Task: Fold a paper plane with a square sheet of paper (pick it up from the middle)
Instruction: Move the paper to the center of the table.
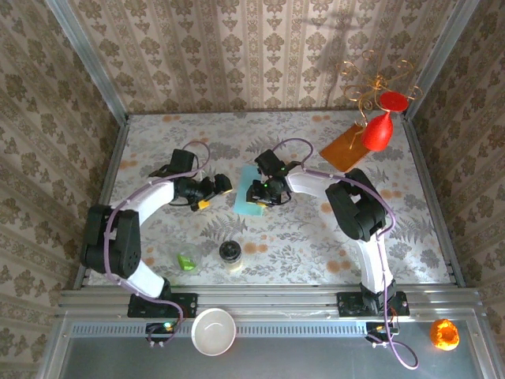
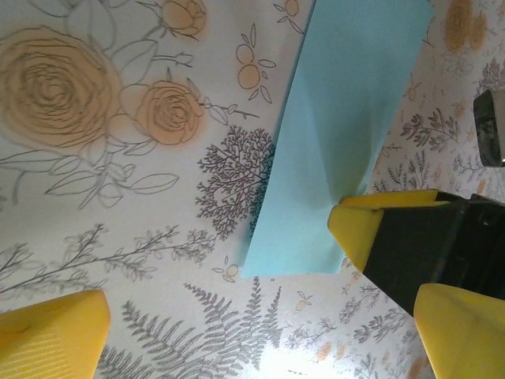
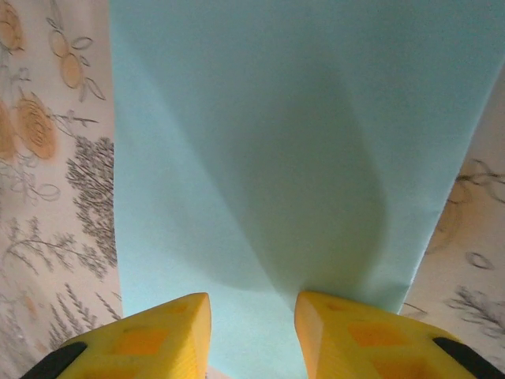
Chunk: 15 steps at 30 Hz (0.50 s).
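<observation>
The left pincer (image 1: 215, 192) stands spread wide, holding nothing, just left of the square sheet of paper (image 1: 251, 197). The sheet, pale cyan and folded into a long narrow strip with soft diagonal creases, lies on the floral surface (image 1: 300, 245) mid-table. The right pincer (image 1: 256, 193) sits over the sheet, closing on its edge with yellow fingertips (image 3: 347, 332)

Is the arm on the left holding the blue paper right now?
No, the left gripper stands wide open beside the square sheet of paper, its yellow fingers apart over the table, touching nothing.
</observation>
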Each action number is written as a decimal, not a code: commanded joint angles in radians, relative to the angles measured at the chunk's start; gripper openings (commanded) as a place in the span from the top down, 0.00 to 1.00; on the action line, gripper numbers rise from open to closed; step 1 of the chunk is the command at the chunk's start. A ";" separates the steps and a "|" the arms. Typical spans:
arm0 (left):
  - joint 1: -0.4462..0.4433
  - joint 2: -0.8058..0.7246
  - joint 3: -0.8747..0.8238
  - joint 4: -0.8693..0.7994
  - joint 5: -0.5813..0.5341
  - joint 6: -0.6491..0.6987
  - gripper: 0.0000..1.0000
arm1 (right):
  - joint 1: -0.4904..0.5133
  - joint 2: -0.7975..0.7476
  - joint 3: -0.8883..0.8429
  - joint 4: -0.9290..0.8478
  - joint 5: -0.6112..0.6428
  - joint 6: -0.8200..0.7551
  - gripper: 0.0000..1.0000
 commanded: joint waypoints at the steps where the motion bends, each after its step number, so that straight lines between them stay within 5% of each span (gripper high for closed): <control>1: -0.021 0.035 0.033 0.030 0.065 0.019 0.00 | -0.050 -0.026 -0.092 -0.150 0.038 -0.152 0.61; 5: -0.067 0.056 0.054 0.053 0.042 -0.008 0.01 | -0.081 -0.085 -0.076 -0.127 -0.065 -0.142 0.66; 15: -0.196 0.142 0.093 0.068 0.025 -0.117 0.22 | -0.111 -0.238 -0.279 0.221 -0.001 0.240 0.66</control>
